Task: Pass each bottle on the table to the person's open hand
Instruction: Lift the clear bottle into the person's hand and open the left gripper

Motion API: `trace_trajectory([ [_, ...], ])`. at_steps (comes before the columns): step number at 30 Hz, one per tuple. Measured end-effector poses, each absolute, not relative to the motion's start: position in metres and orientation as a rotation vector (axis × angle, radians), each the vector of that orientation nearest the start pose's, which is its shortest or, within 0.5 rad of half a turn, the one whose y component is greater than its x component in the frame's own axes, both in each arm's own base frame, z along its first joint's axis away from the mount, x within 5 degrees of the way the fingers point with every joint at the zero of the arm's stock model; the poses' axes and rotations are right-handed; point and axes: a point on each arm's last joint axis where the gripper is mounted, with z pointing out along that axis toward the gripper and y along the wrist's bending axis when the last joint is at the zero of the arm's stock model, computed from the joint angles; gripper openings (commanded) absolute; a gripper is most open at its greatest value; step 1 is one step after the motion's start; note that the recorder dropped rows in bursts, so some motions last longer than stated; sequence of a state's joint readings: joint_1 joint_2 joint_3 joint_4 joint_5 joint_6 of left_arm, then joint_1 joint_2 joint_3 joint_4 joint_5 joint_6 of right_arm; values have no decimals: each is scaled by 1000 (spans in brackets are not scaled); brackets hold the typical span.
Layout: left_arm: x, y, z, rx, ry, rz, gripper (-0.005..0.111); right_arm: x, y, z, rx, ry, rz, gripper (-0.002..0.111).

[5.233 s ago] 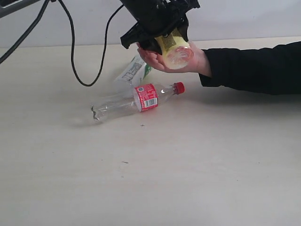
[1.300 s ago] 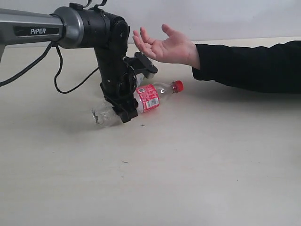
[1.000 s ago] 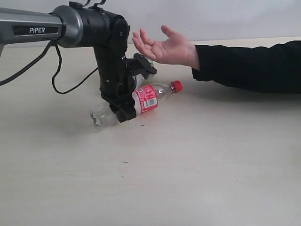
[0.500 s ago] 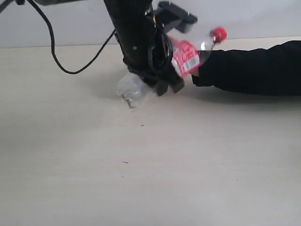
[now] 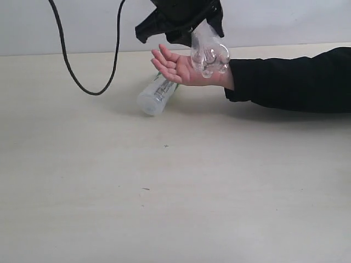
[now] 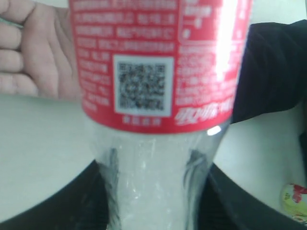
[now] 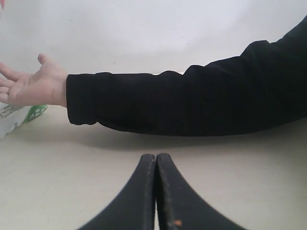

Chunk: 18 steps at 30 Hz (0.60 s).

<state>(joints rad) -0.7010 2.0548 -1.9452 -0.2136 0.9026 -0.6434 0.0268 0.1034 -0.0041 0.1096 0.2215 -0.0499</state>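
My left gripper [image 5: 198,30] is shut on the slim clear red-label bottle [image 5: 209,53] and holds it just above the person's open hand [image 5: 178,68], base toward the camera. In the left wrist view the bottle's red label [image 6: 158,62] fills the frame, and the clear body sits between the dark fingers [image 6: 72,203], with the hand [image 6: 33,52] behind it. The clear bottle with the green-white label [image 5: 156,96] lies on the table [image 5: 175,192] below the fingers of the hand. My right gripper [image 7: 156,159] is shut and empty, well above the table. The wide white-capped bottle is out of view.
The person's black sleeve [image 5: 296,79] stretches along the table from the right. A black cable [image 5: 82,76] loops down at the back left. A yellow object with a red patch [image 6: 295,197] shows at the edge of the left wrist view.
My left gripper has lifted the red-label bottle off the table and carried it up and right over the open hand. The green-white label bottle, partly hidden before behind the red-label bottle, now shows more clearly.
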Motion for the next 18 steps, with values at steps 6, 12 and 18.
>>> trace_trajectory([
  [6, 380, -311, 261, -172, 2753, -983, 0, 63, 4, 188, 10, 1804, 81, 0],
  [12, 393, -304, 250, -166, 2729, -998, 0, 63, 4, 188, 10, 1804, 81, 0],
  [18, 403, -304, 233, -189, 2708, -977, 0, 63, 4, 188, 10, 1804, 81, 0],
])
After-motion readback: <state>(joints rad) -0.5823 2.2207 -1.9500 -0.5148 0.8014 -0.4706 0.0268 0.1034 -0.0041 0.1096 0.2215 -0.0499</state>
